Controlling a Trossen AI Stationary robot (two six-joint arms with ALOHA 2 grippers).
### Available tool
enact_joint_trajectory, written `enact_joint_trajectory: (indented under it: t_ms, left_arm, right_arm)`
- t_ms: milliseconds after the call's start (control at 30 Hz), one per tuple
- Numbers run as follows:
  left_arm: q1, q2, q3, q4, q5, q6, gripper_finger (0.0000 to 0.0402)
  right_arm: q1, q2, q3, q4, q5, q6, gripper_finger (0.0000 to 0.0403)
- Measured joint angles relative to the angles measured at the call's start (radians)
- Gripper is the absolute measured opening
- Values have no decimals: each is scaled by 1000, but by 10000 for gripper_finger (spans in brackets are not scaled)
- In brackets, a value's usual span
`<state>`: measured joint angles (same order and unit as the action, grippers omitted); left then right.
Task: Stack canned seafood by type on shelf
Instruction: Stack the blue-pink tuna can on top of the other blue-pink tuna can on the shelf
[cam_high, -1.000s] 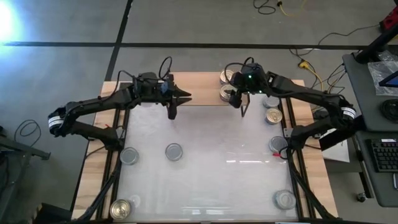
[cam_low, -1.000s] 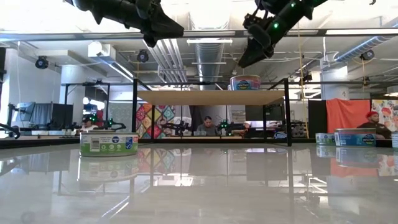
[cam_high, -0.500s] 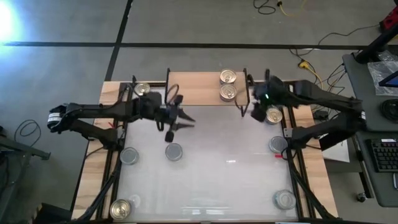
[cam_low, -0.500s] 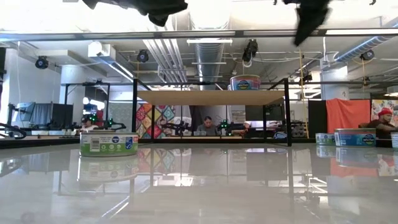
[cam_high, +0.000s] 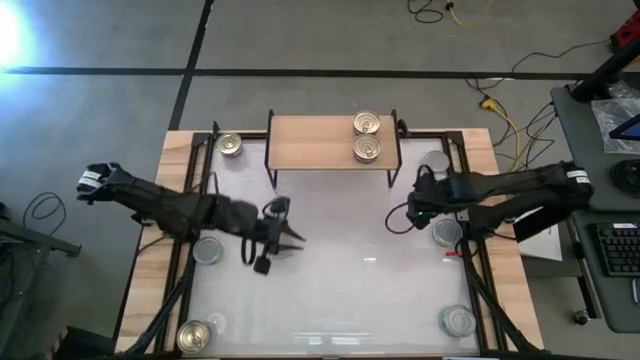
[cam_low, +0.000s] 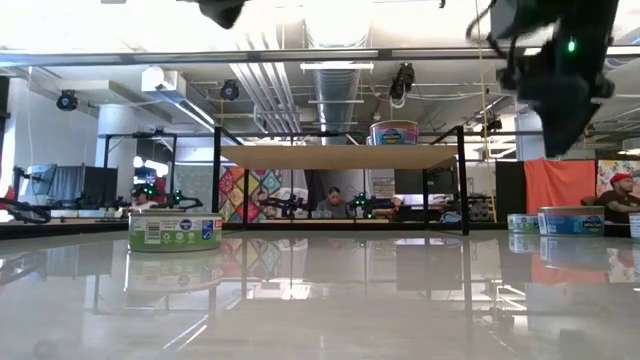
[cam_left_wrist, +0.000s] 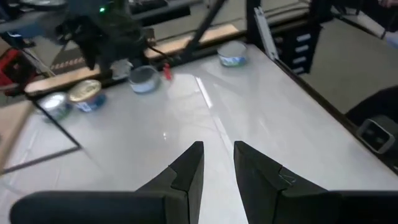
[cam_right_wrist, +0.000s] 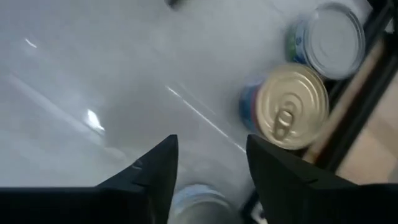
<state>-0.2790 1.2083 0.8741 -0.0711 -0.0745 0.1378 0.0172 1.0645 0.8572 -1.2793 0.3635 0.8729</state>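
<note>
Both arms had swung back from the shelf (cam_high: 330, 143): the left gripper (cam_high: 283, 237), fingers narrowly parted and empty, hung toward eight o'clock, the right gripper (cam_high: 430, 198), open and empty, toward three o'clock; two gold-topped tins (cam_high: 367, 136) sat shelved, the other tins (cam_high: 208, 250) still scattered about the table (cam_high: 350, 290).

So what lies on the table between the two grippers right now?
Nothing: in the high view the white tabletop between the left gripper and the right gripper is bare.

Bright overhead lights glare off my glossy white tabletop (cam_high: 340, 290); flare at top-left floor. My right wrist view is motion-blurred, low view backlit.
</note>
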Motion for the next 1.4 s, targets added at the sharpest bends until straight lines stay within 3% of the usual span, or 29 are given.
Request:
enact_joint_trajectory:
  t_ms: [200, 367, 667, 1067, 1233, 1400]
  left_arm:
    - [-176, 0, -57, 17, -198, -145, 74]
    - [-290, 0, -102, 84, -334, -213, 74]
    - [-378, 0, -114, 150, -363, -263, 74]
    - [-383, 1, -103, 165, -390, -226, 74]
    - [-383, 1, -103, 162, -390, -228, 74]
    - [-383, 1, -103, 161, -390, -233, 74]
  right_arm:
    - [-13, 107, -19, 12, 22, -219, 125]
    - [-92, 170, -30, 2, 57, -320, 76]
    - [-244, 204, -108, 38, 149, -388, 13]
    - [-323, 334, -111, 39, 137, -399, 9]
    - [-314, 417, -111, 53, 116, -401, 9]
    - [-231, 439, -104, 93, 44, -381, 9]
